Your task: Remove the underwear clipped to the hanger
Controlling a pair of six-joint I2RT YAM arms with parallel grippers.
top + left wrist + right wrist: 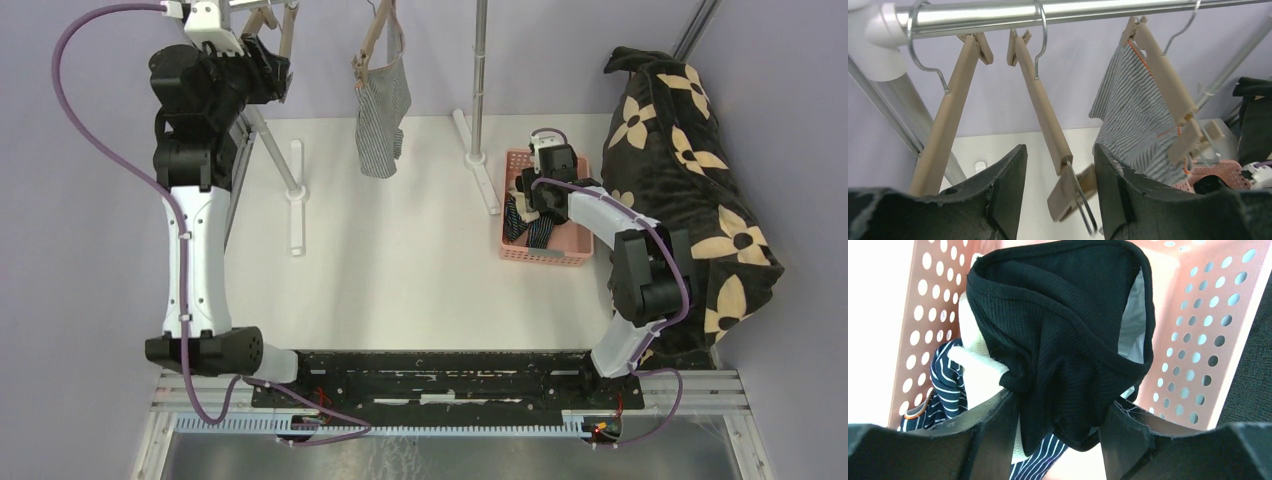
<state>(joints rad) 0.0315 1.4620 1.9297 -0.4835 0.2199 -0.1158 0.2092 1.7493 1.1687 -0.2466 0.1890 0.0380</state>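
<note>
this is looking like a robotics lab rather than a home, with a laundry corner being staged on a bench. the left arm (195, 240) and the right arm (640, 270) are sitting bolted to a black perforated plate (440, 375) on an aluminium frame (460, 425), and purple cables (58, 55) are looping loose from them. plain lilac panels (560, 60) are closing in the white table (400, 270). on it a metal clothes rail (978, 15) is standing, carrying wooden clip hangers (1045, 115) and striped underwear (383, 120), while a pink basket (545, 255) and a flowered blanket (700, 180) are serving as props.
</note>
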